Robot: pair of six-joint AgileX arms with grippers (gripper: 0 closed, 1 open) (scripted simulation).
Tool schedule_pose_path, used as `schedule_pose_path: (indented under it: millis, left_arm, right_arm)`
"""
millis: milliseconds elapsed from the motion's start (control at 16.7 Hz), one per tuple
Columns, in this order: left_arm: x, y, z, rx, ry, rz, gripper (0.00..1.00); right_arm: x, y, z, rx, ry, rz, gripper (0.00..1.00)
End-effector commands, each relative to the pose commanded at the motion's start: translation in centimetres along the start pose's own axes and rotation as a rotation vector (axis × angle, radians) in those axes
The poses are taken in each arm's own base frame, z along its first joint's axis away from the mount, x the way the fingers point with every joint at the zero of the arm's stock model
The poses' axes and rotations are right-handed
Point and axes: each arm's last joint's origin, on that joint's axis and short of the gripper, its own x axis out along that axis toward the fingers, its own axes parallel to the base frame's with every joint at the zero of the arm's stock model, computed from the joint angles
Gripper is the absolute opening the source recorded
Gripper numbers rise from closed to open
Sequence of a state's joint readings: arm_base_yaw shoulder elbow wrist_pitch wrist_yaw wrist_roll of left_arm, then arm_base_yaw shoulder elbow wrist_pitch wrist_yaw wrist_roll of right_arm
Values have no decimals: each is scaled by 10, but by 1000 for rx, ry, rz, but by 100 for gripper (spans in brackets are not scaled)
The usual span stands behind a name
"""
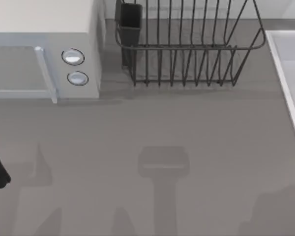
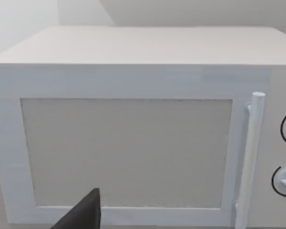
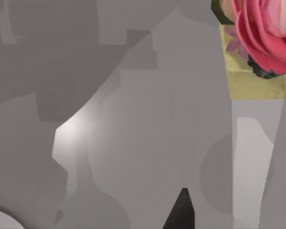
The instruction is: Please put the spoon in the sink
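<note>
Spoon (image 3: 257, 43) location: cannot be made out in any view. Not the bright red-pink flower with a yellowish part adjoining. Position on the table (image 1: 152, 128) relative to the sink (image 1: 292, 59): cannot be established.

Handling, as a judgement:
- Treat as light, stiff and very small.
- Expect a smooth finish, possibly slippery.
- Probably not fragile, yet likely to skid or flip if pressed at one end.
- Take hold across the narrowest section, jaws square to the long axis.
- Close gently and lift straight up before carrying.

Orientation: spoon not seen in any view. Long axis and pointing direction cannot be determined. Confirm both before committing to a grasp angle.

Gripper state:
- Right gripper: open or closed cannot be told; no object seen in it.
- Left gripper (image 2: 83, 214): facing the door of the microwave (image 2: 133, 143) at the table's left side; open or closed cannot be told; judged idle.

Sink position: right edge of the table in the top view, just beside the dish rack (image 1: 187, 49). Placement of the spoon not yet done.
</note>
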State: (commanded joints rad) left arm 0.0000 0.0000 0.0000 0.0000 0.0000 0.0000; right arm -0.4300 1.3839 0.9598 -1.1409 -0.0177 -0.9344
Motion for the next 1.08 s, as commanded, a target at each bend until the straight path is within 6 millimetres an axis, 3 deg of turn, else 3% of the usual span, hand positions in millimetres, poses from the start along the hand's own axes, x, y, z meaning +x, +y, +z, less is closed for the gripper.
schedule_pose_path:
  millis: [180,360,780,1080]
  left_arm:
    - [0,0,0,0,0,0,100]
    - [0,0,0,0,0,0,100]
    - [0,0,0,0,0,0,100]
    - [0,0,0,0,0,0,100]
  right_arm:
    - [-6,-13,14,-2,18,23,0]
    - [-13,-39,44,-9,50,59,0]
    - [-28,-114,159,-21,51,50,0]
    - [-17,-131,227,-16,8,6,0]
